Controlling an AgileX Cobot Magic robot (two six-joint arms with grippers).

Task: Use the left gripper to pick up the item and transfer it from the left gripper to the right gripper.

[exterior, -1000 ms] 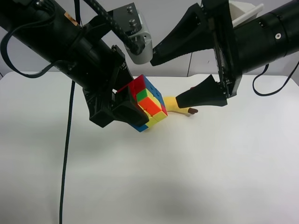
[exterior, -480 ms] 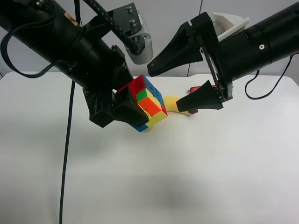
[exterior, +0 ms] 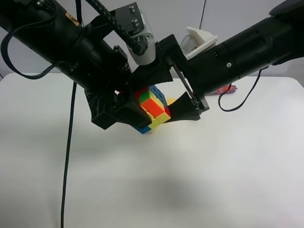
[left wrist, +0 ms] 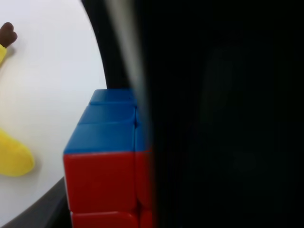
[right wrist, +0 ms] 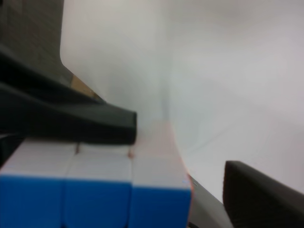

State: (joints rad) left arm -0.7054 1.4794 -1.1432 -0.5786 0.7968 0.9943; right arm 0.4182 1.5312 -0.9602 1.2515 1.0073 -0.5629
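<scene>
Looking down from the high camera, I see the Rubik's cube (exterior: 153, 108) clamped in the left pincer (exterior: 129, 107), held above the white worktop (exterior: 213, 180). The right pincer (exterior: 159, 99) reaches in from the cube's 2 o'clock, spread open and straddling it, one finger (exterior: 152, 76) at 12, the other at 4. In the right wrist view one finger seems to touch it, while the other stands apart. A yellow banana (exterior: 171, 101) lies just behind.

Both arms are matte black. The left arm (exterior: 61, 42) carries a grey two-screw block (exterior: 133, 21) toward 12 o'clock, a white rounded housing (exterior: 144, 51), a small orange label (exterior: 71, 19) and a black cable (exterior: 66, 156) trailing to 7 o'clock. The right arm (exterior: 247, 47) bears a white bracket (exterior: 199, 40); its jaws are tapered black wedges
</scene>
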